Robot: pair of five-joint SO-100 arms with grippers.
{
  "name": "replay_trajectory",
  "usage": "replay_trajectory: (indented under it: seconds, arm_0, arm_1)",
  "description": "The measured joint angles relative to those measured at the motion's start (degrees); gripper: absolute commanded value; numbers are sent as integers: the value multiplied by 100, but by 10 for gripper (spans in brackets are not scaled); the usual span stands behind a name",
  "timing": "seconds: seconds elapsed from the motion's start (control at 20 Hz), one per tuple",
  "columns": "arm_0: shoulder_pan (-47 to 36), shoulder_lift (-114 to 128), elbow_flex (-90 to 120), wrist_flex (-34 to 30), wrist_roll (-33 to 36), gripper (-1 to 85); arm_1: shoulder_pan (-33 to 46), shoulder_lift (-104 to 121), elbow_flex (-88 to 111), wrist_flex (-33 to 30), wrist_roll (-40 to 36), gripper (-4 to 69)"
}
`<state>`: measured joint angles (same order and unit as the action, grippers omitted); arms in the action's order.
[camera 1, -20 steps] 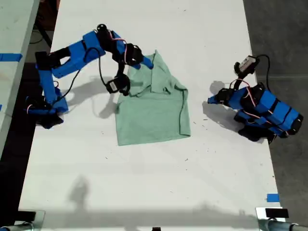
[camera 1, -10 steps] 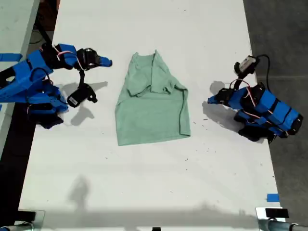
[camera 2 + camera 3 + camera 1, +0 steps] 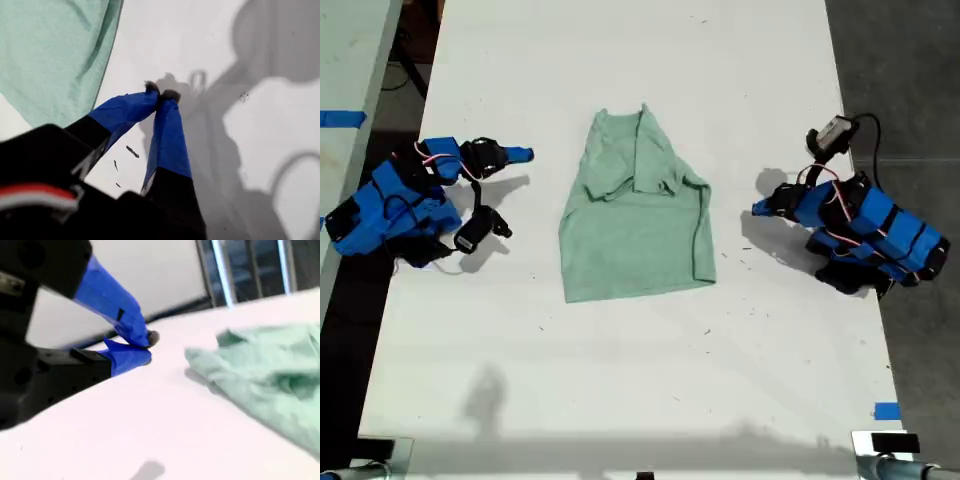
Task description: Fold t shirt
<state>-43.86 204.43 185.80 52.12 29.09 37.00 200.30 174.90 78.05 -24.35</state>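
The pale mint-green t shirt (image 3: pixel 635 220) lies flat in the middle of the white table (image 3: pixel 620 380). Its upper part is folded in, so the sleeves and collar bunch at the far end. My first gripper (image 3: pixel 757 208) rests at the exterior view's right, a short way off the shirt's side hem. In the first wrist view its blue fingers (image 3: pixel 170 135) are pressed together, my first gripper (image 3: pixel 161 92) shut on nothing beside the shirt (image 3: pixel 50 50). My second gripper (image 3: pixel 525 155) sits at the exterior view's left, apart from the shirt (image 3: pixel 270 375). My second gripper (image 3: pixel 146 347) is shut and empty.
Dark floor (image 3: pixel 910 80) borders the table on the exterior view's right. Blue tape (image 3: pixel 887 410) marks the table's near right corner in that view. A second pale surface with blue tape (image 3: pixel 340 118) stands at the exterior view's left edge.
The second arm let go of the shirt's far end and drew back to the exterior view's left, folding down beside its base. The shirt's top stayed rumpled. The first arm stayed still.
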Motion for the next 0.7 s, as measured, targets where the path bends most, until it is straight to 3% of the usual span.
replay_trajectory:
  seconds: [0.7]
  arm_0:
    - [-158,123,26,70,-123,-3]
  arm_1:
    - [0,0,0,0,35,19]
